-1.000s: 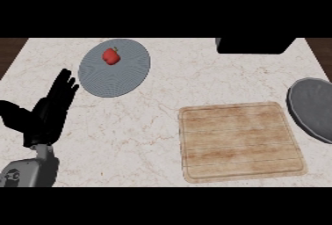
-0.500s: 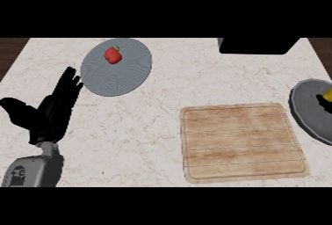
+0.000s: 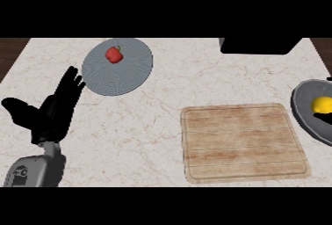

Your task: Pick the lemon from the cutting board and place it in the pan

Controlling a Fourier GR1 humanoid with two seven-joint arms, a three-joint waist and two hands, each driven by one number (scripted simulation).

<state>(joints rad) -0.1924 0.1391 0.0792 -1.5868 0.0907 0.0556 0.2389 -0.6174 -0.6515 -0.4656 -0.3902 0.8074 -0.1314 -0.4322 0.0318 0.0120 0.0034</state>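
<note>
- My left hand (image 3: 53, 112) rests at the left side of the bench (image 3: 194, 83), fingers straight and spread, pointing up and away from me, thumb out to the left; it holds nothing and touches nothing I can see.
- My grey forearm (image 3: 35, 169) comes up from the lower left corner beneath it.
- Just beyond my fingertips, toward the far left of the bench, lies a round grey plate (image 3: 120, 74) with a small red pepper (image 3: 115, 54) on its upper part.
- A wooden cutting board (image 3: 241, 143) lies flat to the right of centre, well apart from my left hand, its top bare.
- The lemon (image 3: 322, 105) sits inside the dark pan (image 3: 306, 107) at the right edge, just beside the board's upper right corner.
- A small black shape touches the lemon's lower side at the edge of view; I cannot tell whether it is my right hand or how its fingers stand.
- A black box (image 3: 259, 45) stands at the far right of the bench.
</note>
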